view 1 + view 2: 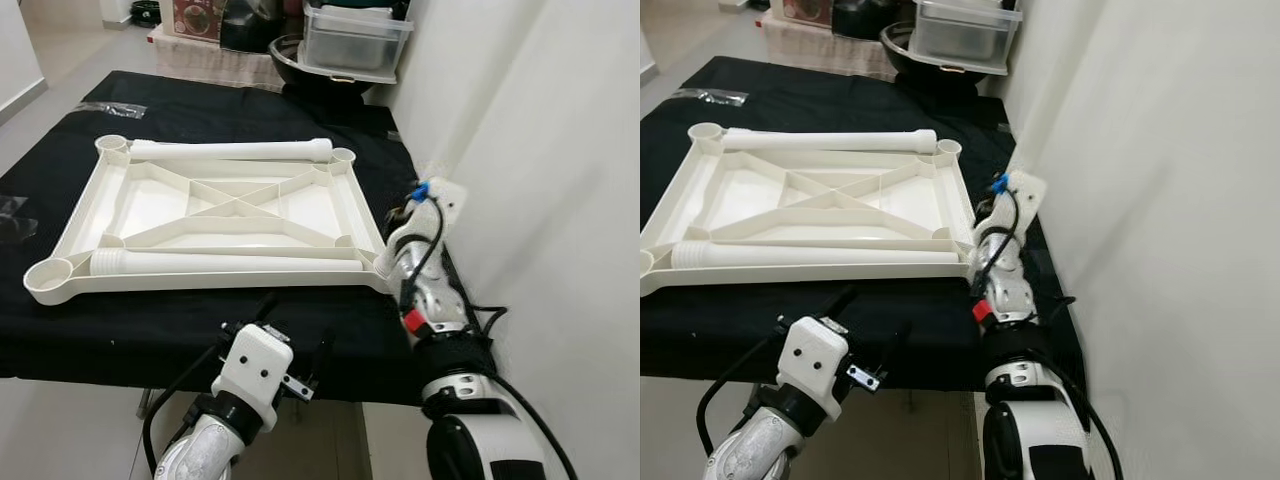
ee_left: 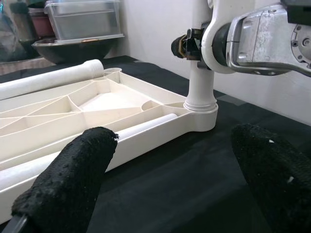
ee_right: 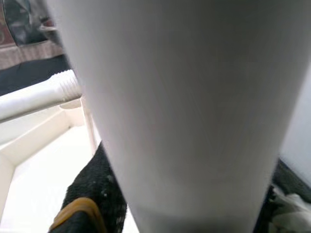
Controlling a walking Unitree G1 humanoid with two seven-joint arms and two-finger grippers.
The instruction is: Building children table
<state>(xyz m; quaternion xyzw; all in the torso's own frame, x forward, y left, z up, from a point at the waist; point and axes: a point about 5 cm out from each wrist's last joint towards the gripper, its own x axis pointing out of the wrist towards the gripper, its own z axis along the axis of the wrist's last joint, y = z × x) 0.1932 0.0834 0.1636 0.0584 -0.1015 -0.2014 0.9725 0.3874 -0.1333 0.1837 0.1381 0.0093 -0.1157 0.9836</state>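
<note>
- A cream plastic children's tabletop (image 1: 215,215) lies upside down on a worktop (image 1: 150,330) covered in black cloth, its ribbed underside facing up.
- Two loose white table legs lie inside it: one leg (image 1: 230,150) along the far edge, a second leg (image 1: 225,263) along the near edge, its threaded end toward the robot's left.
- A third leg (image 2: 200,87) stands upright in the corner socket (image 2: 201,114) at the tabletop's near right corner.
- The right end effector (image 1: 405,245) is at that corner, its black fingers (image 3: 90,194) clamped around the upright leg, which looms large in the right wrist view.
- The left end effector (image 1: 295,345) hovers at the worktop's near edge, just short of the tabletop, with its two black fingers (image 2: 68,179) spread well apart and holding nothing.
- Beyond the worktop sit a clear lidded storage box (image 1: 355,40) on a dark bowl (image 1: 300,60).
- No brand, label or writing can be read anywhere.
</note>
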